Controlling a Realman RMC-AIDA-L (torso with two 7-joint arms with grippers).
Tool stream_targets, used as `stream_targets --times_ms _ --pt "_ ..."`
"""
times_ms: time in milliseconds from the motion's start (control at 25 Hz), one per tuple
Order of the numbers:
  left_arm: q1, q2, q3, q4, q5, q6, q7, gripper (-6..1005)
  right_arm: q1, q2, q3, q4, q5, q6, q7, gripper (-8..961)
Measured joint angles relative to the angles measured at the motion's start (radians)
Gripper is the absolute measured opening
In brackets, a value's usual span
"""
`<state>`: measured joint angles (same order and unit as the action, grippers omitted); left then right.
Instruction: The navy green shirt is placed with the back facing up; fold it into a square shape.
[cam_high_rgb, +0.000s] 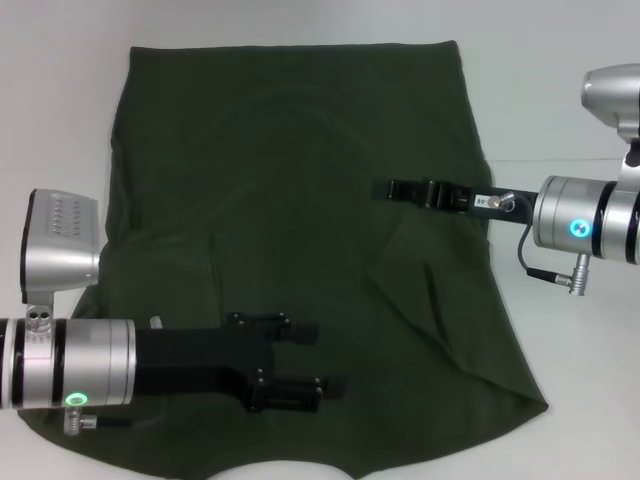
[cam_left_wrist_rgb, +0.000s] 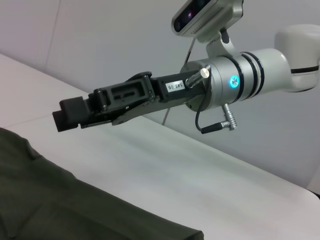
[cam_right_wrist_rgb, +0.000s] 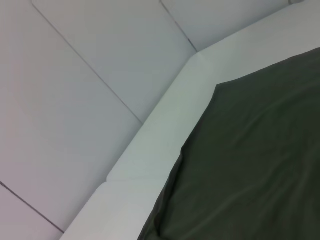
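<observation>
The navy green shirt (cam_high_rgb: 290, 190) lies spread on the white table (cam_high_rgb: 560, 110), plain side up, with no lettering showing. Its right side has a folded-in flap with a diagonal crease (cam_high_rgb: 410, 250). My left gripper (cam_high_rgb: 330, 357) is open and empty, reaching over the shirt's near left part. My right gripper (cam_high_rgb: 385, 188) reaches in from the right over the shirt's right side. In the left wrist view it (cam_left_wrist_rgb: 64, 114) hovers above the table with its jaws slightly open and no cloth in them. The shirt also shows in the left wrist view (cam_left_wrist_rgb: 75, 210) and the right wrist view (cam_right_wrist_rgb: 250, 165).
Bare white table (cam_left_wrist_rgb: 200, 170) surrounds the shirt on the left, far side and right. A pale panelled wall (cam_right_wrist_rgb: 75, 100) rises behind the table's far edge (cam_right_wrist_rgb: 165, 130). The shirt's neckline end reaches the head view's bottom edge.
</observation>
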<state>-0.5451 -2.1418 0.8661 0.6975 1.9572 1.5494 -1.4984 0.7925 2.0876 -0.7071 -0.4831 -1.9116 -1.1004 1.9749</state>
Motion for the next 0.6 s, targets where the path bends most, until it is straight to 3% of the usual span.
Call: stream_targets --times_ms 320,520,600 --pt "0.007 0.002 -0.032 0.001 0.000 0.006 0.000 786 -0.059 -0.017 0.010 -0.002 0.039 -0.031 -0.005 473" --pt "0.010 0.005 -0.050 0.003 0.004 0.007 -0.013 783 -0.092 -0.024 0.005 -0.004 0.041 -0.041 -0.006 721" --pt "0.019 0.009 -0.062 0.003 0.007 0.005 -0.024 782 -0.105 -0.025 0.003 -0.004 0.041 -0.052 -0.017 775"
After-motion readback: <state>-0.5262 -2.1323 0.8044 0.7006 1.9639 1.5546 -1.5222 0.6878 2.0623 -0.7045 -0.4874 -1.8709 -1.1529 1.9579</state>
